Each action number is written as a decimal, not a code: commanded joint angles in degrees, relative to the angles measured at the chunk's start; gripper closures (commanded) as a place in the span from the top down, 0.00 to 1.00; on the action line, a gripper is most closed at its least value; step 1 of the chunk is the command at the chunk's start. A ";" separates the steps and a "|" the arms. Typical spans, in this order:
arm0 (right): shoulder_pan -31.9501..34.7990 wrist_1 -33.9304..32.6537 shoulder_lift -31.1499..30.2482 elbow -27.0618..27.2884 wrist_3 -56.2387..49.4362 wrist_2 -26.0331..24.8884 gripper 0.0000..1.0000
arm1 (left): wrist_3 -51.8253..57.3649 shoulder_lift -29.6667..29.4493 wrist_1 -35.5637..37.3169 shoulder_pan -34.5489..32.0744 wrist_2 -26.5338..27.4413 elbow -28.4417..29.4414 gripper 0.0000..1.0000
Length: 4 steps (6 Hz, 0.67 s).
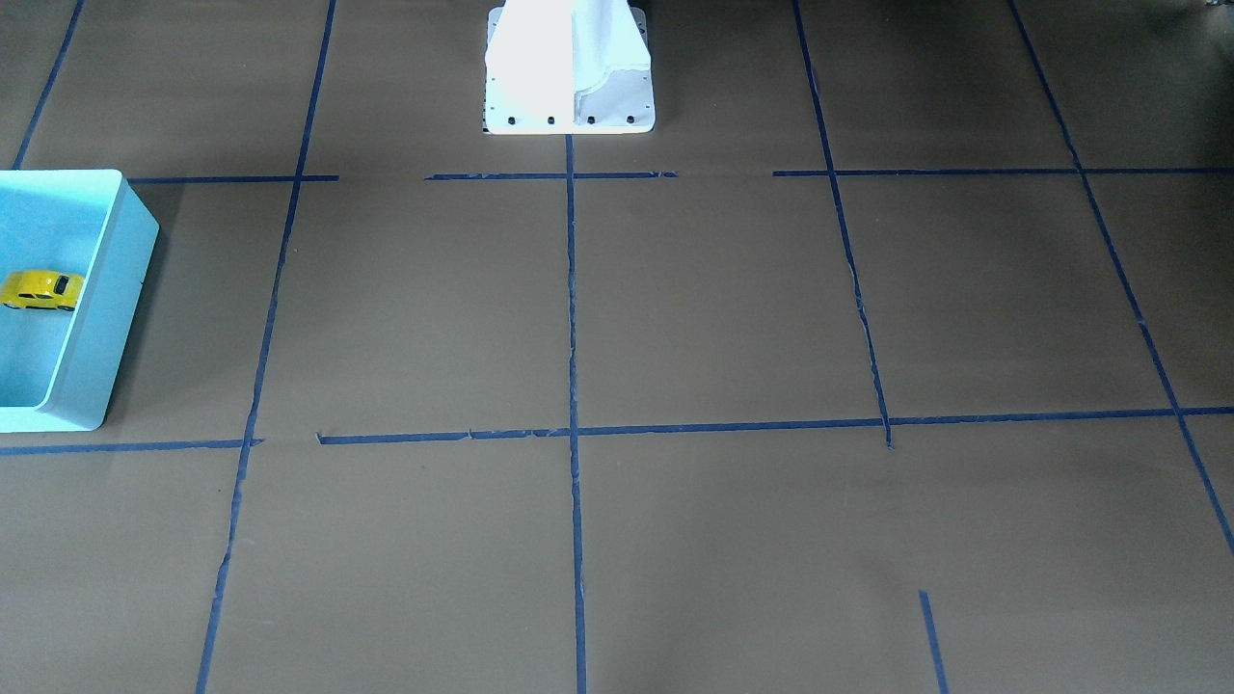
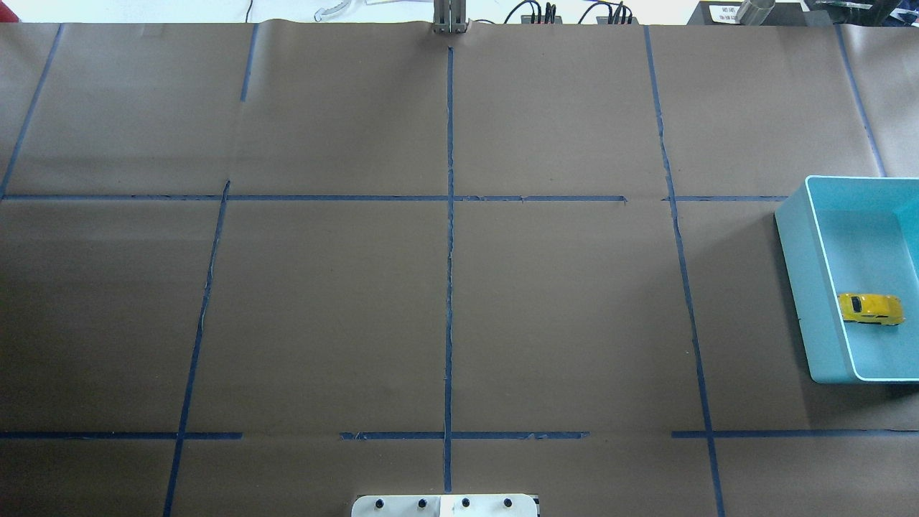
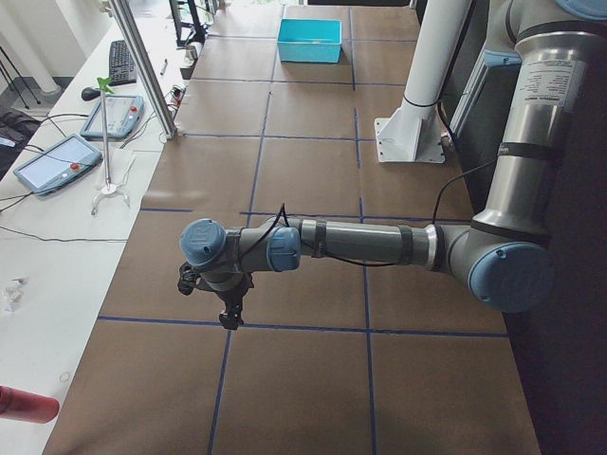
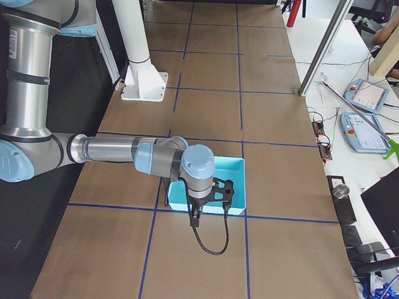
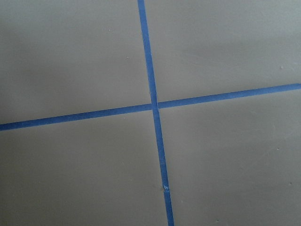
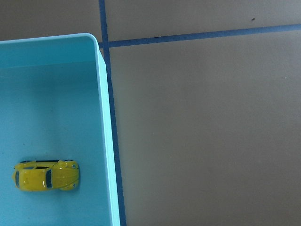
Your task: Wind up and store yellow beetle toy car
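The yellow beetle toy car [image 1: 39,290] lies on its wheels on the floor of the light blue bin [image 1: 106,280], at the table's end on my right. It also shows in the overhead view [image 2: 871,309] and the right wrist view [image 6: 46,175]. My right gripper [image 4: 194,218] hangs above the bin's [image 4: 240,180] near rim, apart from the car. My left gripper [image 3: 228,318] hovers over bare table at the far left end. Both grippers show only in the side views, so I cannot tell whether they are open or shut.
The robot's white pedestal [image 1: 569,77] stands at the middle of the table's robot side. Blue tape lines [image 5: 153,103] grid the brown table cover. A metal pole [image 3: 142,66] and tablets [image 3: 52,161] stand along the operators' side.
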 commanded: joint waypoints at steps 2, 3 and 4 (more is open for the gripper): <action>0.00 0.00 -0.58 0.12 0.00 0.11 1.00 | -0.12 -0.07 0.52 0.05 0.04 0.28 1.00; 0.00 0.00 -0.58 0.12 0.00 0.11 1.00 | -0.12 -0.16 0.79 0.05 0.04 0.20 1.00; 0.00 0.00 -0.58 0.21 0.09 0.11 1.00 | -0.12 -0.16 0.79 0.05 -0.05 0.11 1.00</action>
